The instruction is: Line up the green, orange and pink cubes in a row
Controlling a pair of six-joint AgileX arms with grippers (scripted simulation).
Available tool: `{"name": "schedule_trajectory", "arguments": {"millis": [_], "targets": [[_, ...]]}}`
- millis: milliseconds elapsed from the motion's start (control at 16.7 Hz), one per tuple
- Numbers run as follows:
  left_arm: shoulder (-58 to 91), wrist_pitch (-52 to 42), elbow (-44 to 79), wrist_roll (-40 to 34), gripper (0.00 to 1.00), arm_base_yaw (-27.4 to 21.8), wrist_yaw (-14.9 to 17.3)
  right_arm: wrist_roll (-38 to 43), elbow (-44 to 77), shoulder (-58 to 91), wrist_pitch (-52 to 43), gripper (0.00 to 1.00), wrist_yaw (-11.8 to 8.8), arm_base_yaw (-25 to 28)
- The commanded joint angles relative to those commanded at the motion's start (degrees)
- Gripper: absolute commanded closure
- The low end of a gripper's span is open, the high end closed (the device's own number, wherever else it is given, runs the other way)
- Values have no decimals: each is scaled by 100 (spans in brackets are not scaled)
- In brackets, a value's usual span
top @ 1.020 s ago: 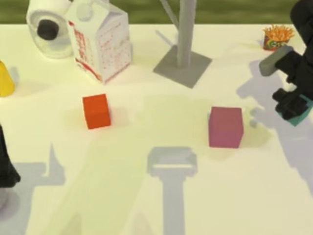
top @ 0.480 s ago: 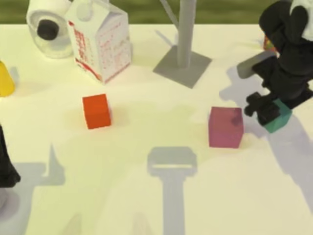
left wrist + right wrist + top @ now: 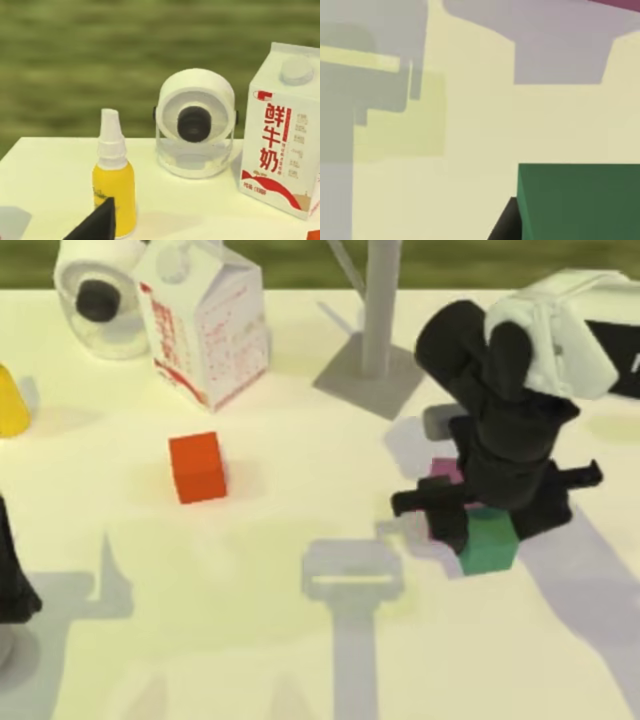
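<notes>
one milk carton reads 鲜牛奶; r gripper holds green cube beside pink cube.

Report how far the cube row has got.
No row yet. The right claw holds the green cube over the middle of the table, beside the mostly hidden pink cube. The orange cube sits apart at the left, untouched. Left arm is parked at the left edge.
</notes>
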Motion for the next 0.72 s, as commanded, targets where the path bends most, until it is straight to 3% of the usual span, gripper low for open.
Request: {"name": "schedule_trajectory", "arguments": {"millis": [300, 720], "targets": [[0, 0, 0, 0, 0, 0, 0, 1458, -341, -410, 92, 100, 54, 686], [0, 0, 0, 0, 0, 0, 0, 1619, -382, -445, 128, 100, 54, 751]]}}
